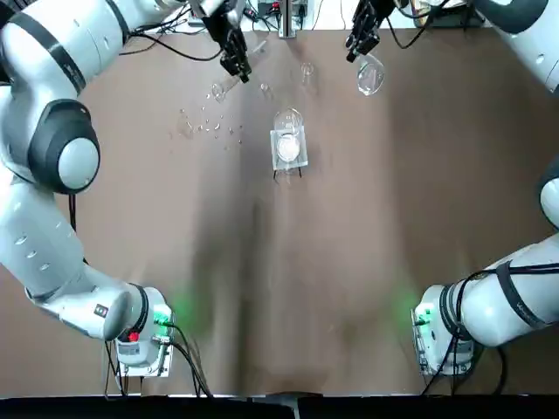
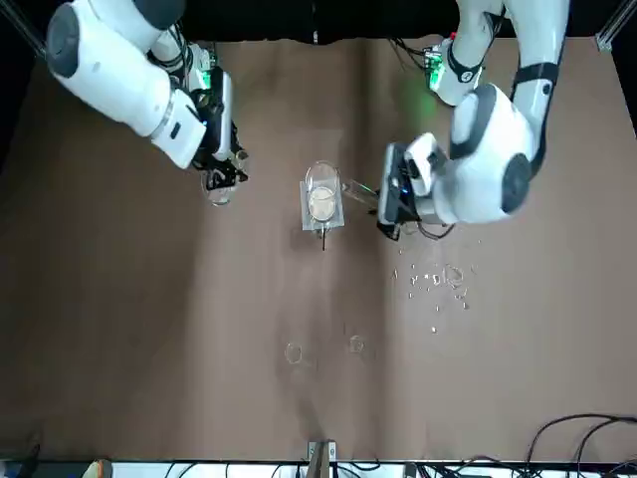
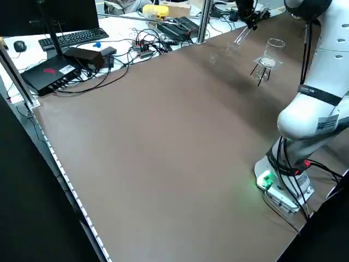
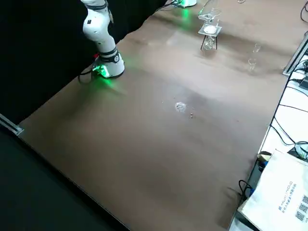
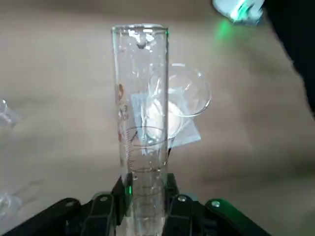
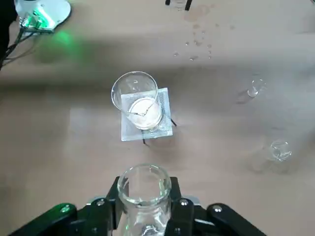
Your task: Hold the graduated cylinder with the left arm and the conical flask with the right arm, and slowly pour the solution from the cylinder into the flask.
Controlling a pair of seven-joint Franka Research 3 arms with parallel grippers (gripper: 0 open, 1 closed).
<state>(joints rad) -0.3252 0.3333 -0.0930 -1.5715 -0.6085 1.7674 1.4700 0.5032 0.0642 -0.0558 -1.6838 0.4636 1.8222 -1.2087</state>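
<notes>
My left gripper (image 5: 145,196) is shut on the graduated cylinder (image 5: 142,113), a thin clear tube with printed marks, gripped near one end. In the front view the cylinder (image 2: 356,188) leans from the left gripper (image 2: 388,207) toward the middle of the table. Over the far right part of the table my right gripper (image 6: 145,201) is shut on the neck of the conical flask (image 6: 145,186), mouth open toward the camera. Seen from overhead, the flask (image 1: 370,77) hangs just below the right gripper (image 1: 361,42), and the left gripper (image 1: 234,59) is to its left.
A glass beaker (image 1: 288,122) sits on a white mesh square atop a small tripod (image 1: 288,150) between the two grippers. Water droplets (image 1: 208,124) are scattered near the left gripper. Two small glass pieces (image 1: 306,70) lie toward the far edge. Cables and desk gear lie beyond it.
</notes>
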